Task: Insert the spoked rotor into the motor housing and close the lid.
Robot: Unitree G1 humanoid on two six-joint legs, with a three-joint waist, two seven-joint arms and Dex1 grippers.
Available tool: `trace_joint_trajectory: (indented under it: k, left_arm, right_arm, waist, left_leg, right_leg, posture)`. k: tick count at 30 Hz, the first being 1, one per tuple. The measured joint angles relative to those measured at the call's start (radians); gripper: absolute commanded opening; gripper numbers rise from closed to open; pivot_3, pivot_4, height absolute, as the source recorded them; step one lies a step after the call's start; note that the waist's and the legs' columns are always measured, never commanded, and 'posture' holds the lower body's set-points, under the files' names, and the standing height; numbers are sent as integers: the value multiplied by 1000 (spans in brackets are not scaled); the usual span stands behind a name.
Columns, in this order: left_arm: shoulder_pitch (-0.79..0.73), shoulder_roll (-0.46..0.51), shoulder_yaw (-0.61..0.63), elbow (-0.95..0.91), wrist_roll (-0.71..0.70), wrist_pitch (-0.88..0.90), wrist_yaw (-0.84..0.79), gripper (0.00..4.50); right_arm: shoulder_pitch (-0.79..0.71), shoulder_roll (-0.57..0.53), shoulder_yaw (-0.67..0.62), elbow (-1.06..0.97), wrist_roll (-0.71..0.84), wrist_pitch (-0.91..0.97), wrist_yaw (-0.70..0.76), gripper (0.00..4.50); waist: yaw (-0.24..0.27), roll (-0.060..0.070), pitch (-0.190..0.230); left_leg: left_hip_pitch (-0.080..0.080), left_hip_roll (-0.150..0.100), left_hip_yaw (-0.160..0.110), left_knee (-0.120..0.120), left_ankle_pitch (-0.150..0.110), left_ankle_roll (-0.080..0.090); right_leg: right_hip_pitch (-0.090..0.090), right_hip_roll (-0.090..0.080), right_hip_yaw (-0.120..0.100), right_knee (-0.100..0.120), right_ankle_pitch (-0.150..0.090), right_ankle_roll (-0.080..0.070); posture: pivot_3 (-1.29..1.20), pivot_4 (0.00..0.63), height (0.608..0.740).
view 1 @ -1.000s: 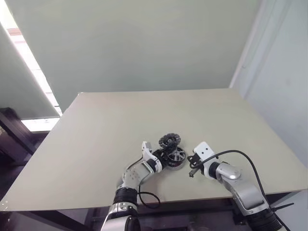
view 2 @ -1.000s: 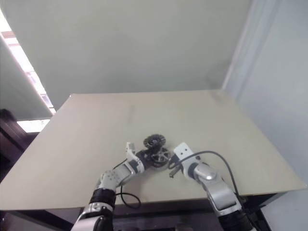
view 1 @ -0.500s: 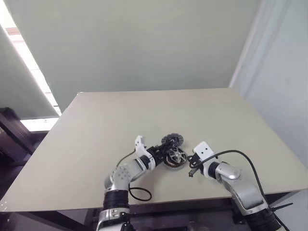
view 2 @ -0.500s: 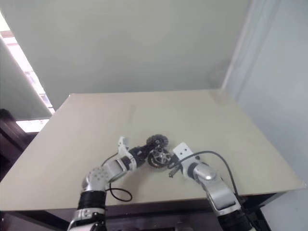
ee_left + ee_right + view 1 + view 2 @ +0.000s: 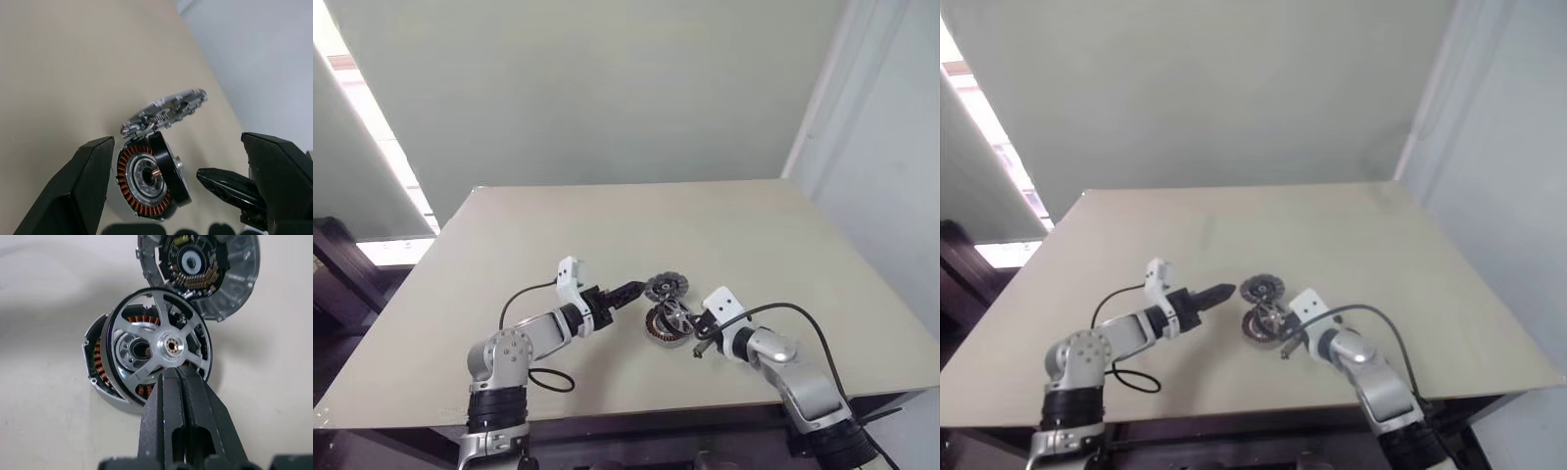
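The motor housing [image 5: 145, 181], ringed with copper windings, lies flat on the table. The spoked rotor [image 5: 166, 345] leans against its far side, offset from it, spoked face toward my right gripper. The grey notched lid [image 5: 200, 269] sits just behind them, one edge seeming to rest on top of them [image 5: 166, 110]. My right gripper [image 5: 178, 377] is shut, its tips touching the rotor's lower rim. My left gripper [image 5: 625, 291] hangs open above the table to the left of the discs, holding nothing and pointing at them.
The discs [image 5: 668, 318] sit near the front middle of the beige table [image 5: 607, 225]. A black cable [image 5: 548, 380] loops under my left forearm near the front edge. A grey wall stands behind the table.
My left gripper has drawn back from the discs, moving left and upward and rolling, still open. The right gripper has stayed against the rotor.
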Motion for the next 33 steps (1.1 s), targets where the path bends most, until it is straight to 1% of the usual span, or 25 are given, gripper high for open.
trace_joint_trajectory:
  k: [8, 17, 21, 26, 33]
  left_arm:
    - [48, -29, -12, 35, 1, -5, -24, 4470]
    - [54, -43, -10, 79, 7, -28, -43, 4470]
    - [53, -96, -2, 98, -4, -4, -28, 4470]
    - [50, -166, -22, 128, 3, 3, -6, 4470]
    - [2, -228, -54, 231, 75, -60, 30, 4470]
  right_arm:
    - [-5, -3, 2, 2, 0, -2, 14, 0]
    - [-5, -14, 2, -6, 0, -2, 17, 0]
    - [-5, -16, 2, -7, 0, -2, 17, 0]
    - [-4, -16, 2, -7, 0, -2, 16, 0]
    - [4, -16, 1, -10, 0, -2, 10, 0]
  waist:
    - [-1, 0, 0]
    - [0, 0, 0]
    - [0, 0, 0]
    - [0, 0, 0]
    - [-1, 0, 0]
  left_leg:
    - [0, 0, 0, 0, 0, 0]
    - [0, 0, 0, 0, 0, 0]
    - [0, 0, 1, 0, 0, 0]
    - [0, 0, 1, 0, 0, 0]
    - [0, 0, 1, 0, 0, 0]
  right_leg:
    - [0, 0, 0, 0, 0, 0]
    - [0, 0, 0, 0, 0, 0]
    - [0, 0, 0, 0, 0, 0]
    - [0, 0, 0, 0, 0, 0]
    - [0, 0, 0, 0, 0, 0]
  posture:
    - [0, 0, 740]
    - [0, 0, 740]
    - [0, 0, 740]
    - [0, 0, 740]
    - [0, 0, 740]
